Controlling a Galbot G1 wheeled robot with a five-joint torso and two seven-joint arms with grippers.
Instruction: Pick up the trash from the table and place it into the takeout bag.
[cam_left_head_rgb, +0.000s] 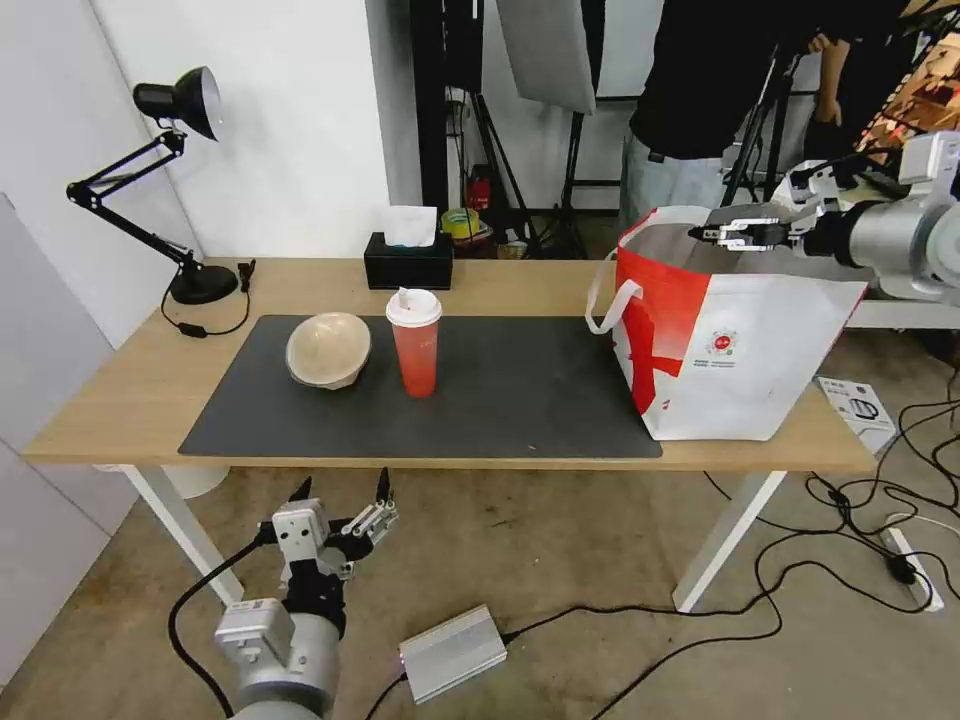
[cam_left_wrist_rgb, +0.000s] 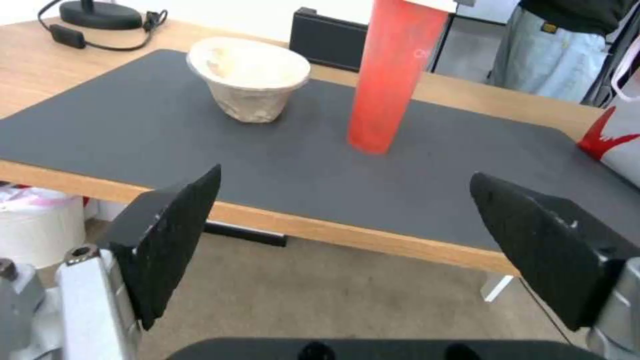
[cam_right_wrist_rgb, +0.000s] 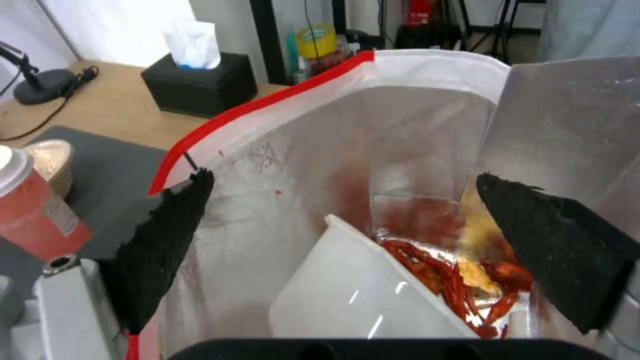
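Head view: the table (cam_left_head_rgb: 130, 390) carries a dark mat (cam_left_head_rgb: 520, 400), and at the mat's right end stands the takeout bag (cam_left_head_rgb: 730, 350), open at the top with a white strap hanging off its left side. The right gripper (cam_left_head_rgb: 700, 233) hovers over the bag's mouth, fingers (cam_right_wrist_rgb: 167, 240) spread apart and holding nothing. In the right wrist view a white bowl (cam_right_wrist_rgb: 353, 295) lies tilted inside the foil lining, with red food scraps just beside it. The left gripper (cam_left_head_rgb: 342, 490) is parked in front of the table, a little above the height of its near edge, fingers (cam_left_wrist_rgb: 173, 235) wide apart and empty. On the mat's left part sits the beige bowl (cam_left_head_rgb: 328, 349), upright with the opening facing up. The red cup (cam_left_head_rgb: 414, 342) with a white lid stands upright just beside it, between the beige bowl and the bag. Behind the mat are a black tissue box (cam_left_head_rgb: 408, 262) and, at the far left corner, a desk lamp (cam_left_head_rgb: 160, 170).
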